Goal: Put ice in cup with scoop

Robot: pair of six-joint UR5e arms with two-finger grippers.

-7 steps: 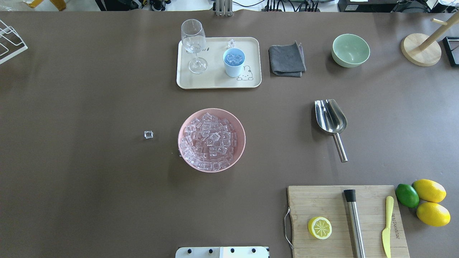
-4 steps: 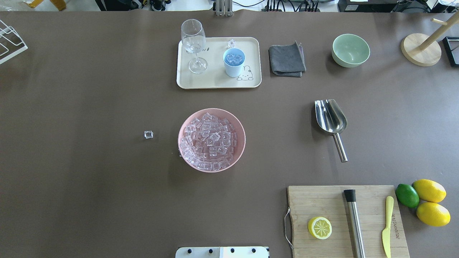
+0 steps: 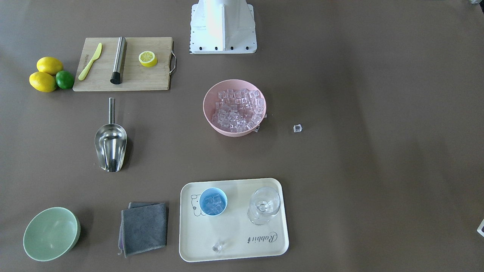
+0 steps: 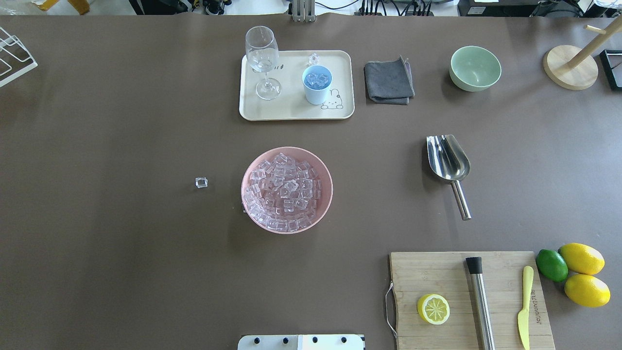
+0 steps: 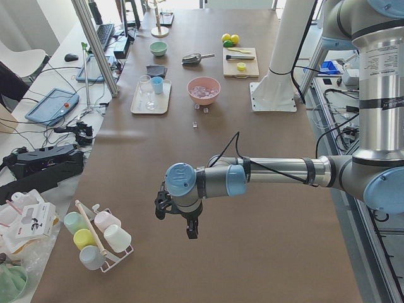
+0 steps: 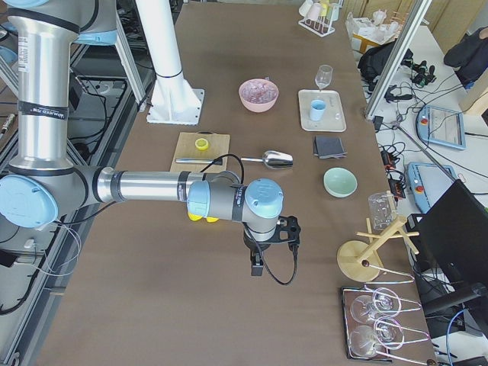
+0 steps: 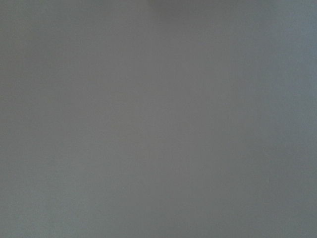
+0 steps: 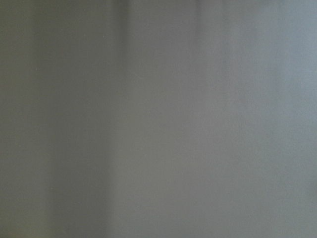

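Note:
The steel scoop [image 4: 449, 160] lies on the table right of centre, handle towards the robot, bowl empty; it also shows in the front view [image 3: 110, 145]. Ice [image 4: 284, 192] fills a pink bowl [image 4: 326, 167] at mid-table. The light-blue cup [image 4: 317, 83] stands on the cream tray [image 4: 291, 111] and holds several cubes. One loose cube [image 4: 201, 182] lies left of the bowl, another [image 4: 313, 59] on the tray. My left gripper [image 5: 189, 228] and right gripper [image 6: 258, 267] hang high above the table, far from everything. I cannot tell whether they are open. Both wrist views show only bare tabletop.
A stemmed glass [image 4: 263, 61] stands on the tray beside the cup. A grey cloth [image 4: 388, 81] and a green bowl [image 4: 475, 68] lie to its right. A cutting board [image 4: 452, 277] holds a lemon half, a steel cylinder [image 4: 480, 301] and a yellow knife. Lemons [image 4: 583, 274] lie beside it.

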